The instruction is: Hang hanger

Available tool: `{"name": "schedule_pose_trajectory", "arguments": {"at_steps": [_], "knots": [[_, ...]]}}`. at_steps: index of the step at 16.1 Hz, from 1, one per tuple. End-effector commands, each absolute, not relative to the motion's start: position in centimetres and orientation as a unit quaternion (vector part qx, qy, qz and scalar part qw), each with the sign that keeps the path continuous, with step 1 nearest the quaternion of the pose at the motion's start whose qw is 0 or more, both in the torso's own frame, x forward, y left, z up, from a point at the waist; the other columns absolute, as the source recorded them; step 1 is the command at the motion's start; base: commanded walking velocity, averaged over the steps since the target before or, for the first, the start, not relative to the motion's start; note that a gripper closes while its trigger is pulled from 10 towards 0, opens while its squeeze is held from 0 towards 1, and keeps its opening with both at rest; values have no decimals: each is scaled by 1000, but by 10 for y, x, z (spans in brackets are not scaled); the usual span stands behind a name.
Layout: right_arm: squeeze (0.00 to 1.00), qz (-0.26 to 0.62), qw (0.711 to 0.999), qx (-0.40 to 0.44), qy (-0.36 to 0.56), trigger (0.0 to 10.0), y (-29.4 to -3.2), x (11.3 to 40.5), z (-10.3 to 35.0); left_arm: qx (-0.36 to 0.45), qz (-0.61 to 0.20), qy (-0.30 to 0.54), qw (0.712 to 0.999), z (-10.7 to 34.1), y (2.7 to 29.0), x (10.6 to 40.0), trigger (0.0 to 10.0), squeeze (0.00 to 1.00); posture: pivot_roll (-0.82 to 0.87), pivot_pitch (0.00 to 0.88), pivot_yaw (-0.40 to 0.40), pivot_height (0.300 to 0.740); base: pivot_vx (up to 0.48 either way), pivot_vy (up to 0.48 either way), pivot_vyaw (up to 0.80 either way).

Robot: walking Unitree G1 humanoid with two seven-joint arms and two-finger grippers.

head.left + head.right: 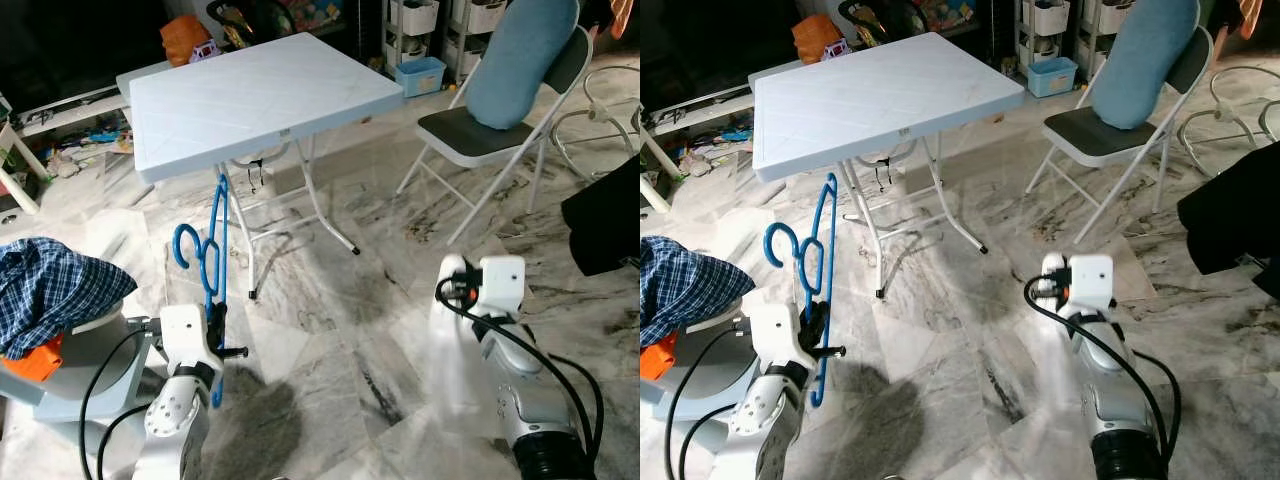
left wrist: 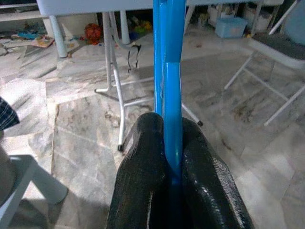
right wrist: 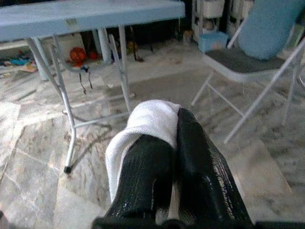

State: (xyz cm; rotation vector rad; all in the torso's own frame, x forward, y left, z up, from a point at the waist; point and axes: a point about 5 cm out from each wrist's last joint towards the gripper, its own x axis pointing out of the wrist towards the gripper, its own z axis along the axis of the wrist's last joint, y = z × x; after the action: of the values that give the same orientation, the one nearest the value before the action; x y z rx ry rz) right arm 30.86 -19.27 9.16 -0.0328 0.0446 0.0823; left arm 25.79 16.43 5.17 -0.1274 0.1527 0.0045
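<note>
A blue plastic hanger point(image 1: 215, 235) stands upright in front of the table's near edge, its hook curling to the left. My left gripper point(image 1: 214, 328) is shut on the hanger's lower part; in the left wrist view the hanger's blue bar point(image 2: 171, 71) runs up between the two black fingers point(image 2: 143, 181). My right gripper point(image 3: 174, 131) is shut on a white cloth point(image 3: 150, 117), which drapes over one finger. From the head, that white cloth point(image 1: 452, 335) hangs down beside the right wrist, low over the floor.
A light blue folding table point(image 1: 260, 95) stands ahead on white legs. A folding chair point(image 1: 480, 135) with a blue cushion is at the back right. A plaid shirt point(image 1: 50, 285) lies on a grey stand at left. A dark garment point(image 1: 605, 215) hangs at the right edge. Marble floor lies between.
</note>
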Motion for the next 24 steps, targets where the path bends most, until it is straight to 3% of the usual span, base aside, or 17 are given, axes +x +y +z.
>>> {"name": "schedule_pose_trajectory", "arguments": {"at_steps": [1, 10, 19, 24], "knots": [[0, 69, 997, -10, -11, 10000, -175, 316, 109, -63, 3, 55, 996, 63, 167, 263, 10000, 0, -122, 0, 138, 740, 0, 0, 469], [0, 107, 994, -5, -37, 10000, -153, 321, 124, -65, -1, 44, 997, 71, 163, 268, 10000, 0, -115, 0, 135, 740, 0, 0, 522], [0, 120, 992, -6, -43, 10000, -146, 327, 128, -68, 0, 37, 997, 75, 161, 277, 10000, 0, -113, 0, 134, 740, 420, 0, 572], [0, 116, 992, -10, -54, 10000, -145, 327, 131, -70, 3, 35, 997, 75, 161, 280, 10000, 0, -112, 0, 130, 740, 455, 0, 0]]}}
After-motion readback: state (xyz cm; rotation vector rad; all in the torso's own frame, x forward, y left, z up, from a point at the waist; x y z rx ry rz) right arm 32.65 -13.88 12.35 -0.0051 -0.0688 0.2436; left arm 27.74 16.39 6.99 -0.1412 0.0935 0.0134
